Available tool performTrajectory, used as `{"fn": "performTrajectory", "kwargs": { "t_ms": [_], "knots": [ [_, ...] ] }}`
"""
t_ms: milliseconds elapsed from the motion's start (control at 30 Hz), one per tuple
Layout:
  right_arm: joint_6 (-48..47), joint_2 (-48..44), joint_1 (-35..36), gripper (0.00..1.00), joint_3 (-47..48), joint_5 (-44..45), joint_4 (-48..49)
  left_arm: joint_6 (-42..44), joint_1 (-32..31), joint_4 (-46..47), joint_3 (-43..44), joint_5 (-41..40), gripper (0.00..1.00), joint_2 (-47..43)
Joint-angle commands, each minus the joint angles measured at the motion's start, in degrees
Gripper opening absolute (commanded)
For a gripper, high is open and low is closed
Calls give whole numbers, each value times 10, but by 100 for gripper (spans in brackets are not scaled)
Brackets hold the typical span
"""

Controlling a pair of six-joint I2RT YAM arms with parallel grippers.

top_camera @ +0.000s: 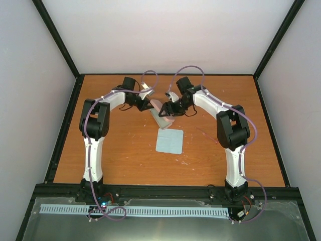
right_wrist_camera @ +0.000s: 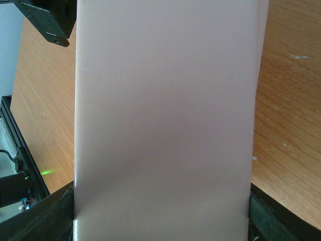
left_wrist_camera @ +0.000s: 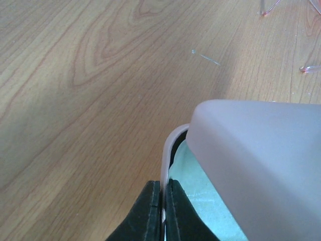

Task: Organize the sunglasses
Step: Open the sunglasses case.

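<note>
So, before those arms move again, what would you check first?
1. Left gripper pinching the pink case by its rim: ok.
2. Right gripper spanning the case's width: ok.
3. Case lid raised: ok.
4. Sunglasses inside the case: not ok, lying on the table.
5. Blue cloth apart from the case: ok.
6. Case resting on the table or lifted: cannot tell.

The pink case (right_wrist_camera: 160,120) fills the right wrist view, cut off top and bottom, and the left wrist view's edge leaves only arm tips of the sunglasses (left_wrist_camera: 305,69).
</note>
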Motion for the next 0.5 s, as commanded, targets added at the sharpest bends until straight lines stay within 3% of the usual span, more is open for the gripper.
{"fn": "performTrajectory", "kwargs": {
  "t_ms": [0, 233, 467],
  "knots": [
    [-29, -62, 15, 15, 17, -138, 59, 8, -3, 4, 21, -31, 0, 8],
    [-17, -55, -1, 15, 17, -142, 78, 9, -3, -14, 22, -27, 0, 2],
    [65, -51, -46, 15, -46, -220, 191, -5, -2, -7, 12, -29, 0, -23]
  ]
}}
